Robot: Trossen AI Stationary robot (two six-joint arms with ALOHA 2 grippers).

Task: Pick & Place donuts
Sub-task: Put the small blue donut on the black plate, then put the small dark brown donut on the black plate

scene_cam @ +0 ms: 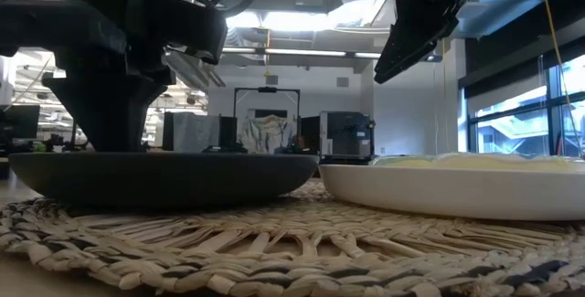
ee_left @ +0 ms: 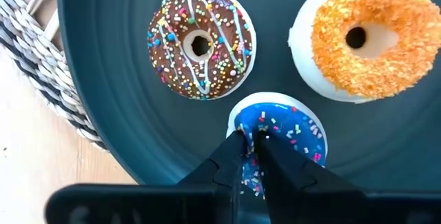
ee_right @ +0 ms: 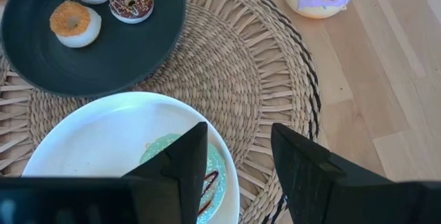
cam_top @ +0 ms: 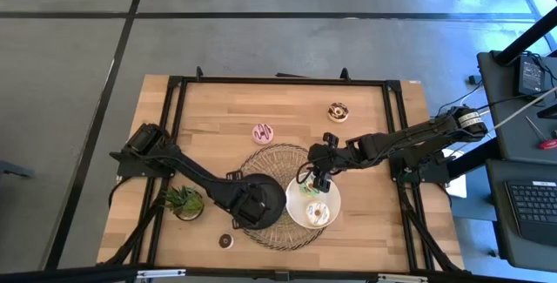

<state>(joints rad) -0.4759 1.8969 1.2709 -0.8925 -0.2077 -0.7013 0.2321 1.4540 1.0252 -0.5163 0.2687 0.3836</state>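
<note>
My left gripper (cam_top: 252, 205) is over the black plate (cam_top: 271, 198) and shut on a blue mini donut (ee_left: 289, 124). A brown sprinkled mini (ee_left: 201, 43) and an orange mini (ee_left: 362, 34) lie on the same plate. My right gripper (ee_right: 238, 162) hangs open above the white plate (ee_right: 89, 134), with a green donut (ee_right: 210, 176) below its fingers and apart from them. A cream donut (cam_top: 318, 214) also lies on the white plate. A pink donut (cam_top: 263, 132), a chocolate-and-white donut (cam_top: 338, 111) and a dark mini (cam_top: 225, 240) lie on the table. My left gripper pinches the blue mini's ring on one side (ee_left: 252, 138) between its two fingers (ee_left: 231, 160). The fingers come from above, pointing down. The donut sits flat, its icing up, on or just over the black plate's floor; which, I cannot tell.
Both plates stand on a round woven mat (cam_top: 283, 157) in the table's middle. A small potted plant (cam_top: 184, 200) stands near the left arm. Black frame rails (cam_top: 278, 81) run along the table's edges. Bare wood shows at the far side of the table (cam_top: 218, 109).
</note>
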